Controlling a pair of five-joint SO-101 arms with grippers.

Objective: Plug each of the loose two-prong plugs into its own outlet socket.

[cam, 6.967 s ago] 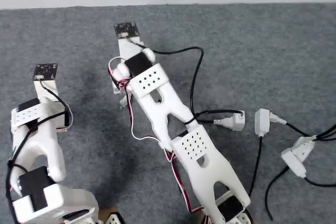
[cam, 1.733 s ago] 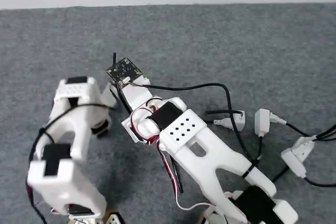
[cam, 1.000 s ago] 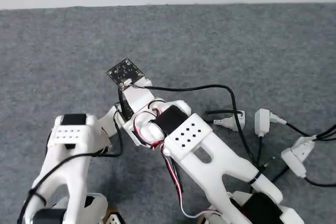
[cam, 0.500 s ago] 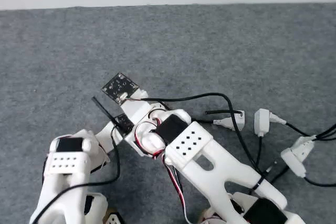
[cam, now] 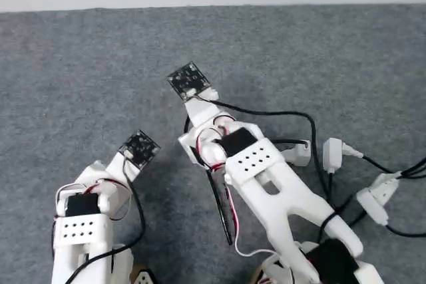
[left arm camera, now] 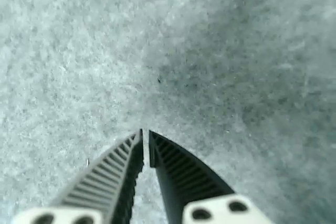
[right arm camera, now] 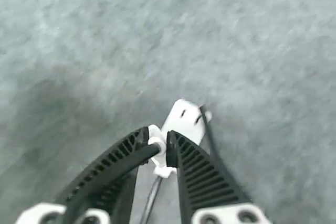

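The grey surface (cam: 333,51) is the biggest thing here, and my left jaws hang over a bare bit of it, pressed together with nothing in them. My right jaws are clamped on a white socket (right arm camera: 184,118) with two slots and a black cord (right arm camera: 209,129). I think the job is nearly done, because the other white pieces (cam: 331,154) are plugs and sockets already joined.
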